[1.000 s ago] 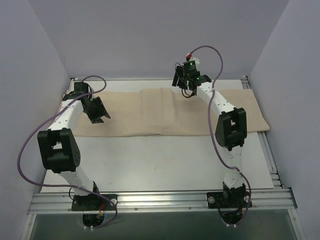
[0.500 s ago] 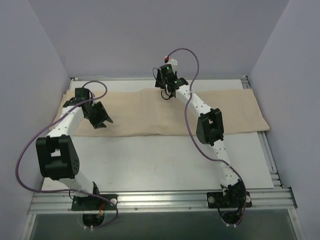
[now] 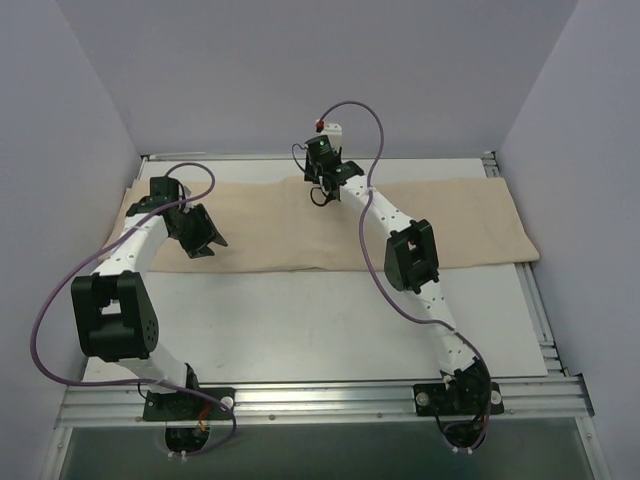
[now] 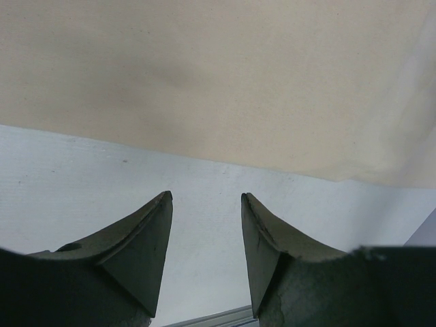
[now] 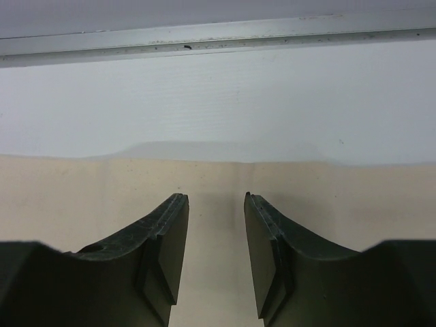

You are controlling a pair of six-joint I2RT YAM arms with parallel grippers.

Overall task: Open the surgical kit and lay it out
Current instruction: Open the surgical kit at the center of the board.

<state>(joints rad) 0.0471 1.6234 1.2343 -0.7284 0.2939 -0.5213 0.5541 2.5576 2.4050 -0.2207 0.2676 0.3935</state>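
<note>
Now the large beige cloth wrap (image 3: pixel 300 225) is lying left-to-right; the right claw (image 5: pixel 214 197), apart, is hanging over its far edge, probably not gripping; the left claw (image 4: pixel 206 197) also apart.

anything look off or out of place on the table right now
Nothing looks spilled or damaged. One small oddity: the cloth wrap runs wider than the white tabletop, so its right corner hangs past the tabletop's right edge. No tray or instruments are visible.
</note>
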